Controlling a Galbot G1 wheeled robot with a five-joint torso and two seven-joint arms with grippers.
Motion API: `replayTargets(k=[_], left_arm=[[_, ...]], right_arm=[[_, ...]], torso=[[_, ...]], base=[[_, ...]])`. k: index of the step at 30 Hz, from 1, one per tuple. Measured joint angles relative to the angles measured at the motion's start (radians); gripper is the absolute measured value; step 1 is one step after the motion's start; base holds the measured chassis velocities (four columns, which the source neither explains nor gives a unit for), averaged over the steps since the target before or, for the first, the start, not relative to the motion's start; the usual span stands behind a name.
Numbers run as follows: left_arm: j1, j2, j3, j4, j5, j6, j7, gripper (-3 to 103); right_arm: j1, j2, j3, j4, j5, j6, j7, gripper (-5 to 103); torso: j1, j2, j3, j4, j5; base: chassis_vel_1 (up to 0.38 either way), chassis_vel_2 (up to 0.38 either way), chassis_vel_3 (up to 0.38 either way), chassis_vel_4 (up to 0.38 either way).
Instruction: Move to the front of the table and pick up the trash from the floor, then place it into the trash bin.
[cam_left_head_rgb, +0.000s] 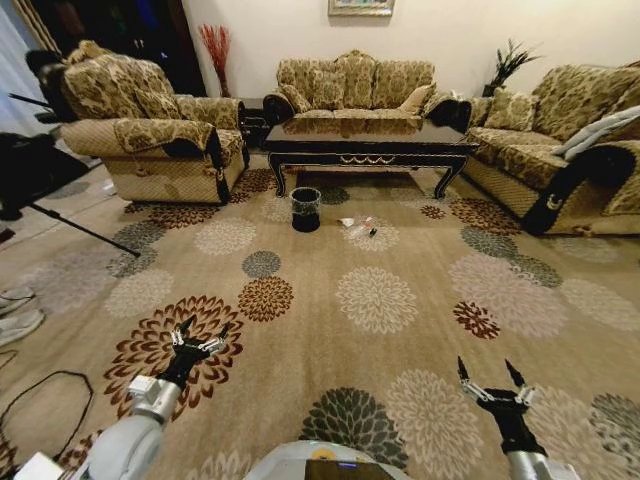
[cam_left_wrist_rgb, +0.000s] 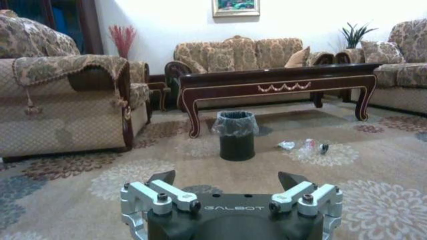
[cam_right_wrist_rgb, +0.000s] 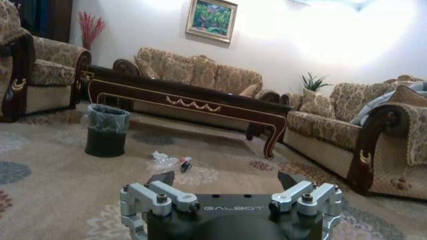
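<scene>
The dark brown table (cam_left_head_rgb: 366, 143) stands far ahead between the sofas, also seen in the wrist views (cam_left_wrist_rgb: 280, 86) (cam_right_wrist_rgb: 187, 97). The small black trash bin (cam_left_head_rgb: 305, 208) (cam_left_wrist_rgb: 236, 135) (cam_right_wrist_rgb: 107, 130) sits on the patterned floor (cam_left_head_rgb: 400, 330) in front of it. The trash (cam_left_head_rgb: 360, 227) (cam_left_wrist_rgb: 303, 146) (cam_right_wrist_rgb: 170, 161), white paper, a clear bottle and a small dark piece, lies just right of the bin. My left gripper (cam_left_head_rgb: 203, 333) (cam_left_wrist_rgb: 227, 177) and right gripper (cam_left_head_rgb: 490, 373) (cam_right_wrist_rgb: 227, 177) hover low near me, both open and empty, far from the trash.
An armchair (cam_left_head_rgb: 150, 130) stands at the left, a sofa (cam_left_head_rgb: 355, 85) behind the table, another sofa (cam_left_head_rgb: 570, 140) at the right. A tripod leg (cam_left_head_rgb: 75, 228), shoes (cam_left_head_rgb: 18, 310) and a black cable (cam_left_head_rgb: 40, 400) lie at the left. Open carpet stretches ahead.
</scene>
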Motion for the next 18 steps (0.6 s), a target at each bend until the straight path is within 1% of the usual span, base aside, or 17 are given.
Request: replayTargets(k=[5, 8, 9, 12, 14, 18], left_arm=[[-0.003, -0.001, 0.0, 0.002, 0.0, 0.001, -0.001, 100], [-0.002, -0.001, 0.0, 0.003, 0.0, 0.001, -0.002, 100], [-0.002, -0.001, 0.0, 0.003, 0.0, 0.001, -0.002, 100], [0.0, -0.002, -0.001, 0.003, 0.0, 0.0, -0.002, 100], [0.001, -0.003, -0.001, 0.003, 0.0, 0.0, -0.002, 100], [0.004, -0.008, 0.0, 0.003, 0.003, -0.002, -0.002, 100]], right_arm=[[0.0, 0.001, -0.001, -0.001, -0.003, 0.001, 0.0, 100], [0.001, 0.001, -0.001, -0.002, -0.004, 0.001, 0.0, 100], [0.001, 0.001, -0.001, -0.002, -0.004, 0.001, 0.0, 100], [0.002, 0.002, -0.001, -0.006, -0.007, 0.003, 0.002, 100], [0.001, 0.002, -0.002, -0.006, -0.007, 0.004, 0.002, 100], [-0.001, 0.004, -0.003, -0.007, -0.015, 0.01, -0.001, 100]], torso=[[-0.004, -0.015, -0.01, 0.0, -0.0001], [-0.008, -0.031, -0.023, 0.0, 0.0], [-0.008, -0.031, -0.023, 0.0, 0.0], [-0.011, -0.047, -0.035, 0.0, 0.0], [-0.011, -0.048, -0.037, 0.0, 0.0], [-0.016, -0.068, -0.052, 0.0, 0.0]], base=[[0.0, 0.0, 0.0, 0.0], [0.0, 0.0, 0.0, 0.0], [0.0, 0.0, 0.0, 0.0], [0.0, 0.0, 0.0, 0.0], [0.0, 0.0, 0.0, 0.0], [0.0, 0.0, 0.0, 0.0]])
